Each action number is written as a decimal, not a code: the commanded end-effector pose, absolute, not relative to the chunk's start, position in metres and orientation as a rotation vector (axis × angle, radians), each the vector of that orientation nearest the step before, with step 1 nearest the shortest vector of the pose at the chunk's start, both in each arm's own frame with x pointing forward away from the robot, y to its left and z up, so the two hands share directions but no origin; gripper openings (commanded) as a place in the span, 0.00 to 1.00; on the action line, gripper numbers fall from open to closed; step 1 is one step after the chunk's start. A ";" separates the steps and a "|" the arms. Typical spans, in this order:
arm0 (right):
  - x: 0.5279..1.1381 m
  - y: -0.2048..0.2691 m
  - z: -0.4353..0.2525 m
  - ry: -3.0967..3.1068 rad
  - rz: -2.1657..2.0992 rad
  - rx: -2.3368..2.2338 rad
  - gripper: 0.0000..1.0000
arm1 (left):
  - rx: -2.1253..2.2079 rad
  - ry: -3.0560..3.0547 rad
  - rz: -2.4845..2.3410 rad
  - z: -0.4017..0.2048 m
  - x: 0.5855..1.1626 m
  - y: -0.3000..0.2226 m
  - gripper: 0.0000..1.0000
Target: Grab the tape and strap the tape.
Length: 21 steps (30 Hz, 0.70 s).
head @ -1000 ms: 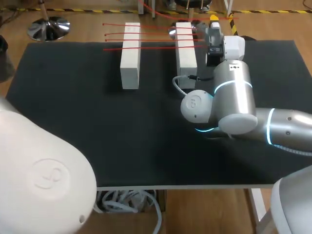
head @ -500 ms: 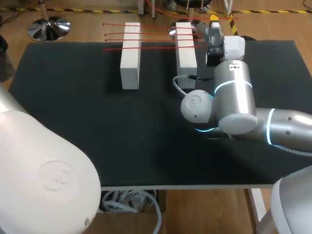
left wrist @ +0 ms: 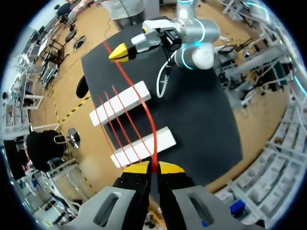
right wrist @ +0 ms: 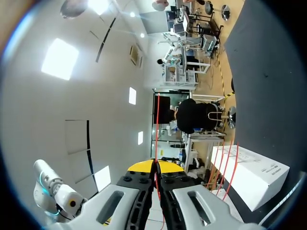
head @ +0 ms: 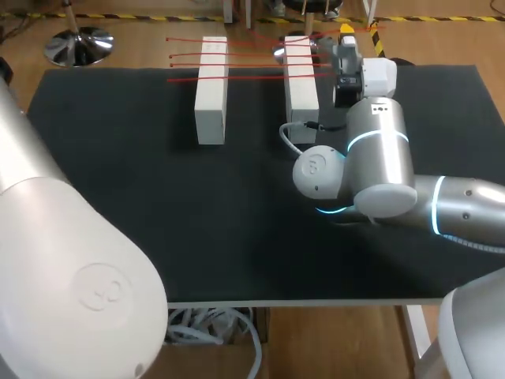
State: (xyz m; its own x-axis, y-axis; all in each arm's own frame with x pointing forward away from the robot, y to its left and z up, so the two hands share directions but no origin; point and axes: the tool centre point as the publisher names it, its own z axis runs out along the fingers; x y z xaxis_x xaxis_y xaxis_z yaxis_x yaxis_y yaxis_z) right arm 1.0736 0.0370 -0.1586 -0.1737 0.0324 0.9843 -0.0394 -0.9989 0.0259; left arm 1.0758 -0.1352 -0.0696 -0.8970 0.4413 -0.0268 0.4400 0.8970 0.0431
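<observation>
A: Black table [head: 118, 197], two white blocks [head: 211, 91] at the far side. Where's the tape?

B: Red tape [left wrist: 152, 129] is pinched between the left gripper [left wrist: 153, 167] tips. Fingers are narrow, clamped on it. From there it runs straight ahead, above both blocks, to the right gripper [left wrist: 122, 51].

A: Right fingers?

B: Narrow too. In its own wrist view the tape is nipped between the tips and goes on ahead of them. Several thin lines of tape already lie across both blocks, beside the held strand.

A: What changed?

B: The left arm [head: 55, 276] fills more of the head view's near left than a second ago, so that arm has moved. A slack red curl beyond the far edge a second ago is gone. Now there's a straighter line close to the right gripper.

A: Anything else different?

B: No. The right arm [head: 379, 158] and the blocks sit where they were.

A: Meaning for the task?

B: My read is that the left arm is drawing the strand tight. Both ends are gripped, so the grab is done. This pass looks raised, not yet laid on the blocks, and strapping it down is what's left.
</observation>
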 end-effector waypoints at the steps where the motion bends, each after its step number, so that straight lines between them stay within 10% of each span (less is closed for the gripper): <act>1: 1.074 0.037 -0.157 -0.008 2.365 1.994 0.00 | 0.623 3.153 0.140 -0.072 1.085 -0.133 0.00; 21: 1.074 0.037 -0.157 -0.008 2.365 1.994 0.00 | 0.463 3.205 0.155 -0.080 1.081 -0.125 0.00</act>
State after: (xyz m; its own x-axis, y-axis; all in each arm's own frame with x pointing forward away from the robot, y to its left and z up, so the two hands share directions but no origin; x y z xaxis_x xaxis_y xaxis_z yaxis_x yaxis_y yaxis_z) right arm 1.0736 0.0368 -0.1586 -0.1738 0.0323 0.9842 -0.0389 -0.9989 0.0259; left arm 1.0778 -0.1221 -0.0805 -0.9544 0.2815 0.0994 0.2894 0.9541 0.0770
